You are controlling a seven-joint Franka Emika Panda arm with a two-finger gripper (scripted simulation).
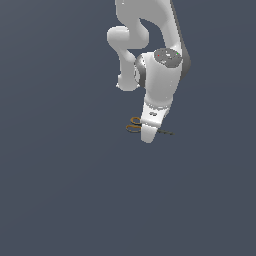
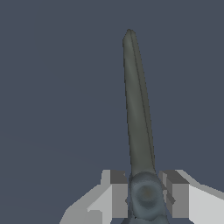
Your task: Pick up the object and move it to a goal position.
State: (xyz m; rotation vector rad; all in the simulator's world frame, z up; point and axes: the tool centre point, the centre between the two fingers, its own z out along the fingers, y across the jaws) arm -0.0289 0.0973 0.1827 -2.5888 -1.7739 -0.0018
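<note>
Between the gripper's [image 2: 146,194] two pads, at the pivot, sit the scissors [image 2: 139,127]: thin, flat, stiff, light and likely slippery, best pinched at that thick pivot, jaws narrow against either side, blades jutting ahead, orange loops [image 1: 134,124] showing behind the hand over plain grey floor [image 1: 60,190].

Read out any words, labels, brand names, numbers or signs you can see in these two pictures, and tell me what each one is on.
None: neither view shows readable text.
Scissors: plain dark grey blades, no brand or marking visible.
Gripper: plain white and grey pads, no label.
Robot arm: white shell with a grey cap carrying a few tiny specks, too small to read as characters.
Ground: uniform dark blue-grey, no signs.
</note>
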